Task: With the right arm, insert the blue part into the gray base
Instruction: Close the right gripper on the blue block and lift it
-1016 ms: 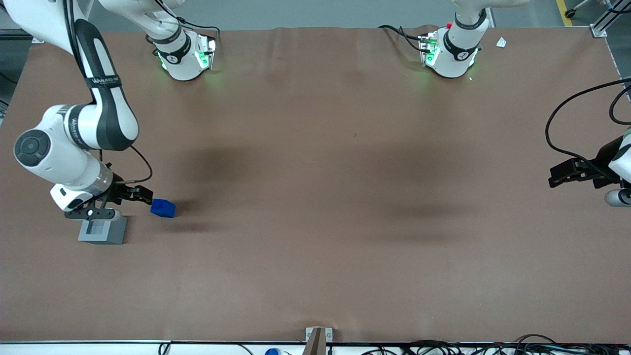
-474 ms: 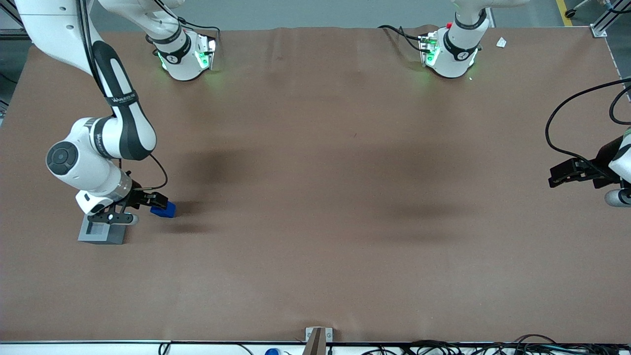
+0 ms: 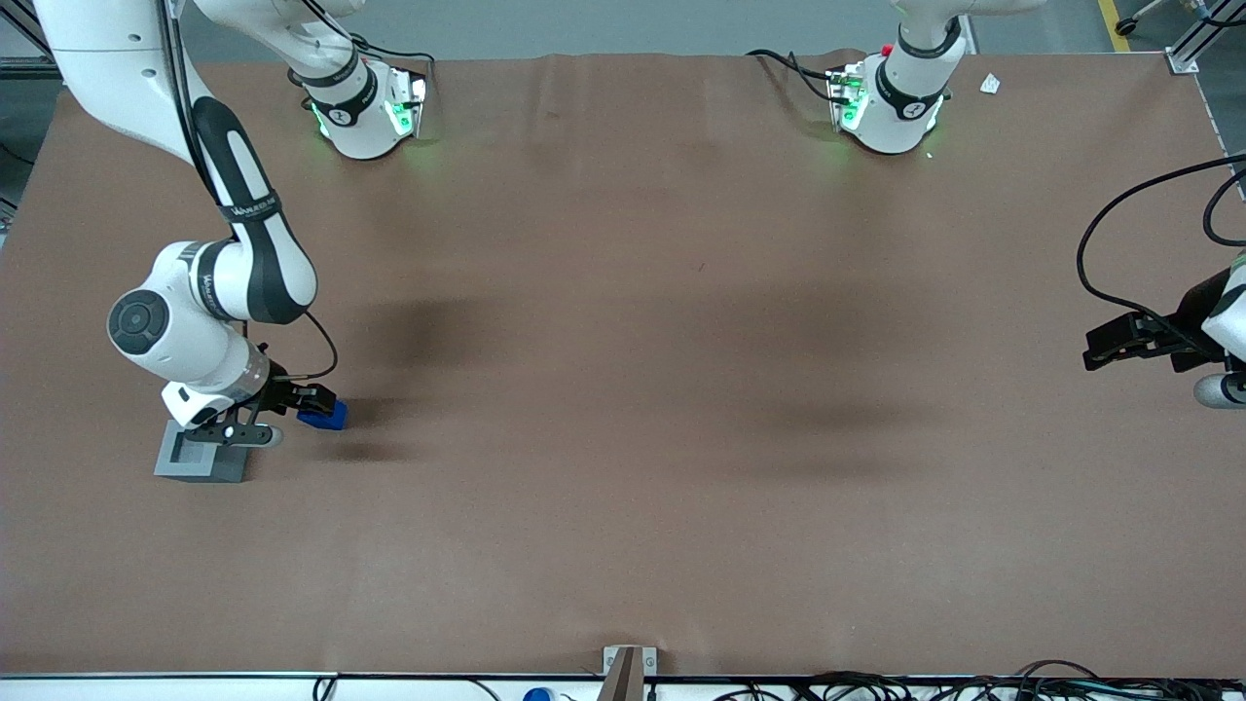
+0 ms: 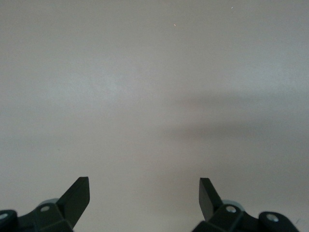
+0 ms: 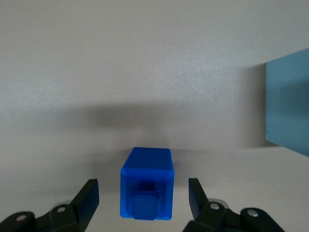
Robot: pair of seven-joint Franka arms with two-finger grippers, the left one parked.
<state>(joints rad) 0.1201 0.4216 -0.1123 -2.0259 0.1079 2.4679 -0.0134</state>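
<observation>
Tool (image 5: pixel 143 197) open astride blue part (image 5: pixel 146 189)

I have the right arm's black two-finger gripper (image 5: pixel 143 198) low over the brown cloth-covered surface (image 3: pixel 681 409), toward the working arm's end. The small bright blue blocky plastic part (image 3: pixel 324 416) lies on the surface between my spread jaws (neither one touching it, as far as the wrist view shows). The light gray cube-like base (image 3: pixel 200 460) with its square top socket stands on the surface just beside the blue part, slightly nearer the front camera, apart from it. The white jointed right arm (image 3: pixel 209 292) reaches down above the base.
</observation>
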